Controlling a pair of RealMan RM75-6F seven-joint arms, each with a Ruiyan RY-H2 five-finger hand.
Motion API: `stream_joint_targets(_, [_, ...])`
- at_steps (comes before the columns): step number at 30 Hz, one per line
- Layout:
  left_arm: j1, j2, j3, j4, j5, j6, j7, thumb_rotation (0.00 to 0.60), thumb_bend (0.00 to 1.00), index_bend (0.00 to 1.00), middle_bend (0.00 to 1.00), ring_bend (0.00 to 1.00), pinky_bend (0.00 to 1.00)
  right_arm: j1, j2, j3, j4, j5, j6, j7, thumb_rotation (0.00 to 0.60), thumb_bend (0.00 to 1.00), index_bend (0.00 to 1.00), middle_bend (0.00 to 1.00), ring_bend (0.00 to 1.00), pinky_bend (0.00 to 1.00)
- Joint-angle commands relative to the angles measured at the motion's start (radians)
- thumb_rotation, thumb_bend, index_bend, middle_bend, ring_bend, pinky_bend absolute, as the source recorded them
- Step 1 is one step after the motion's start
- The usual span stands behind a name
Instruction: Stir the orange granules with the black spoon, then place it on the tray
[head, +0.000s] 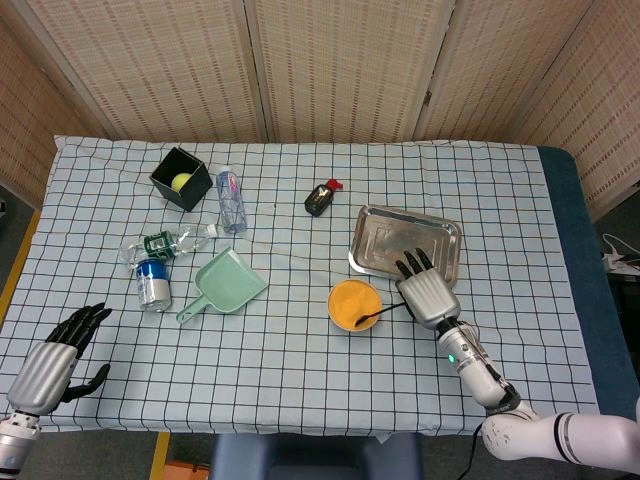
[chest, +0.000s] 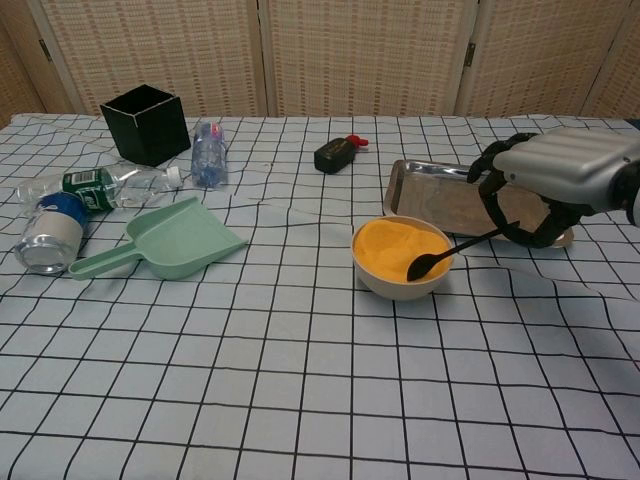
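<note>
Right hand (chest: 560, 185): cut off at chest view's right edge; covers part of tray (chest: 430, 190). Spoon (chest: 450, 254) handle end hidden among fingers. Left hand (head: 50, 362): absent from chest view.

The black spoon (chest: 455, 253) slants from the right robot hand (chest: 548, 185) into the orange granules (chest: 398, 250); the steel tray (chest: 425, 182) lies just behind that hand.

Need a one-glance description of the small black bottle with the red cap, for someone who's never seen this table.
Start at the steel tray on the right half of the checked tablecloth. Just left of its far corner, lying alone on the cloth, is the small black bottle. Its red cap and dark, squat body separate it from the clear water bottles further left.
</note>
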Motion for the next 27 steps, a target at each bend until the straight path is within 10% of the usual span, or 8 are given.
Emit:
stream_joint_targets(1, [0.000, 0.002, 0.000, 0.001, -0.001, 0.001, -0.004, 0.600, 0.39, 0.00, 0.00, 0.00, 0.17, 0.001, -0.021, 0.009, 0.018, -0.004, 0.012, -0.014, 0.600, 0.93, 1.00, 0.15, 0.00, 0.00])
stream_joint_targets(27, [-0.004, 0.012, -0.005, 0.015, -0.010, -0.004, -0.054, 0.600, 0.39, 0.00, 0.00, 0.00, 0.17, 0.026, -0.207, 0.070, 0.201, 0.048, 0.068, -0.169, 0.600, 0.93, 1.00, 0.15, 0.00, 0.00])
